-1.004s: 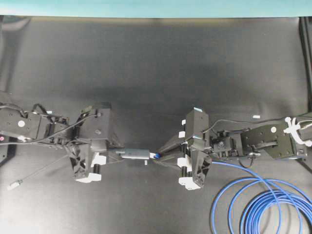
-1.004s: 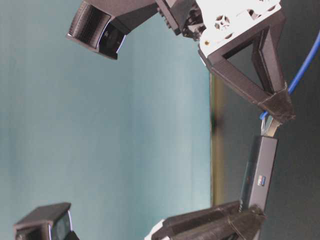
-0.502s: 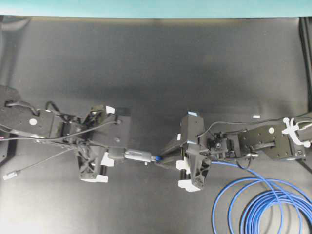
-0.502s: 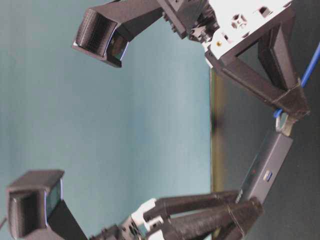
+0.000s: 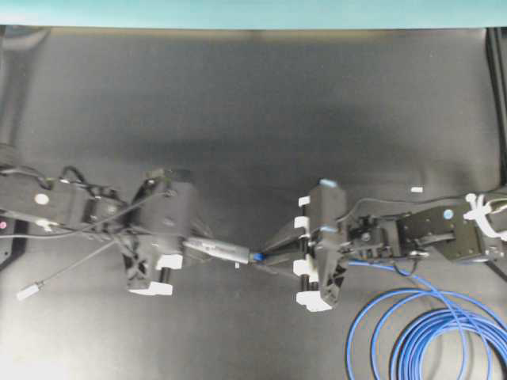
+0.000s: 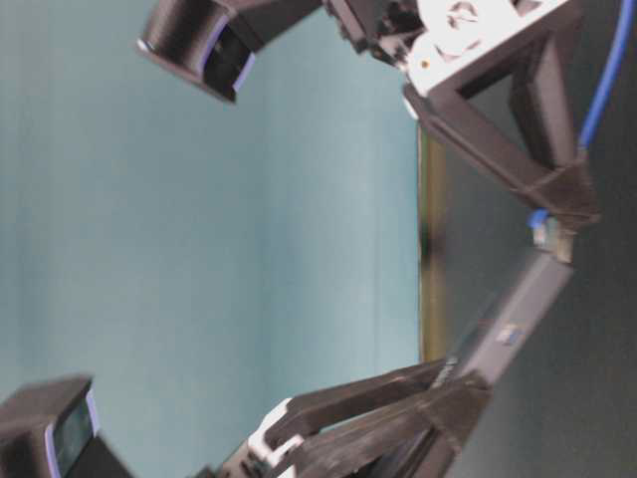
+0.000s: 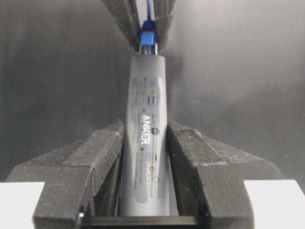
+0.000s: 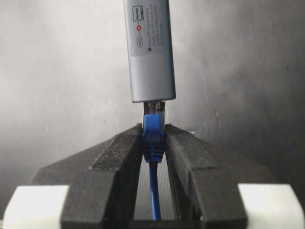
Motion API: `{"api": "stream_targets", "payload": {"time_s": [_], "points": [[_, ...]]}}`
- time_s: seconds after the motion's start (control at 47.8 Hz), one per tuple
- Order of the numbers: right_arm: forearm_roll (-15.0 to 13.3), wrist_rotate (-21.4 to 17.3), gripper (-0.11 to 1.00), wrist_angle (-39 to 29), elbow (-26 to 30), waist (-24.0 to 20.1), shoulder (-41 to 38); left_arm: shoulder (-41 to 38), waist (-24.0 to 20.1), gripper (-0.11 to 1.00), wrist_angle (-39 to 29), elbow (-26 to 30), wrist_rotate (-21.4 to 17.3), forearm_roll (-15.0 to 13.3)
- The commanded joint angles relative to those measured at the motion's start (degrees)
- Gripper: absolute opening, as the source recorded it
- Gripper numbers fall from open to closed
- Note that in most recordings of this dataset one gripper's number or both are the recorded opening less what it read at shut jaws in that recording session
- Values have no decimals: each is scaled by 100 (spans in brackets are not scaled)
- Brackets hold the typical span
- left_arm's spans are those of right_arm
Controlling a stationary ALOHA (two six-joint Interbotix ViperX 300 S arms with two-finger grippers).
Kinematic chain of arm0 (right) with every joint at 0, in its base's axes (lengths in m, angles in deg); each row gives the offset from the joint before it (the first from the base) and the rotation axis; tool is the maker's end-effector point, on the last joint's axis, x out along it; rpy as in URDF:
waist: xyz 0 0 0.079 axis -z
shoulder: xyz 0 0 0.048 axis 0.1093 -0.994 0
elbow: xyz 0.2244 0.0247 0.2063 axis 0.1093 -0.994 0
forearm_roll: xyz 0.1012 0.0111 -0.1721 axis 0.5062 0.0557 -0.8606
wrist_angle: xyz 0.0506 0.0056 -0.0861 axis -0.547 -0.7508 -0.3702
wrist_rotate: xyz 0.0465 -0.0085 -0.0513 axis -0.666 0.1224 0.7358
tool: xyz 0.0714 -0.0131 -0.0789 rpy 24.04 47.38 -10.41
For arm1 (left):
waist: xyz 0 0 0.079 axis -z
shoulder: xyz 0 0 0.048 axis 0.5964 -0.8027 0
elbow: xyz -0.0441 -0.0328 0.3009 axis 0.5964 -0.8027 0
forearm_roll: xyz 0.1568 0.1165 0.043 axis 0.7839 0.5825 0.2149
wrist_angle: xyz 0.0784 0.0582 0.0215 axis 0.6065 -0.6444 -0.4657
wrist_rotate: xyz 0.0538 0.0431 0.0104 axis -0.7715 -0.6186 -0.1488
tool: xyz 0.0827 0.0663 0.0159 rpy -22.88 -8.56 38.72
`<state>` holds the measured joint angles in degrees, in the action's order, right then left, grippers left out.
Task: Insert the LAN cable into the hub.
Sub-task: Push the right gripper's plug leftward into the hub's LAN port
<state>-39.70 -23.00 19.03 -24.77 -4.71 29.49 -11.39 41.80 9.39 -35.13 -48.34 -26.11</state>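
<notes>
I have the hub [image 7: 145,138] pinched in my left end effector [image 7: 143,157], held off the worktop [image 5: 253,119] with its port end pointing at the right arm, so the socket faces the plug squarely. My right end effector [image 8: 153,143] is pressed together on the blue boot of the LAN cable [image 8: 153,136], leaving the clear plug free ahead of the fingers. The plug sits at the mouth of the port, seemingly partly in; the rest of the cable lies coiled on the worktop by the right arm.

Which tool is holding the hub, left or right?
The left tool, clamped on the grey hub; the right tool pinches the LAN cable plug instead.
</notes>
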Motion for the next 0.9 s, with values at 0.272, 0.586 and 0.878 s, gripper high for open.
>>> {"api": "stream_targets", "payload": {"time_s": [0.272,0.586,0.878], "points": [[35,44,13,791,18,26,220,97,-9,28,835,-9,88,18],[44,44,13,1345,-167,26,352,299,-62,28,1371,-255,105,18],[35,53,13,1512,-158,26,369,176,-70,28,1617,-158,88,18]]}}
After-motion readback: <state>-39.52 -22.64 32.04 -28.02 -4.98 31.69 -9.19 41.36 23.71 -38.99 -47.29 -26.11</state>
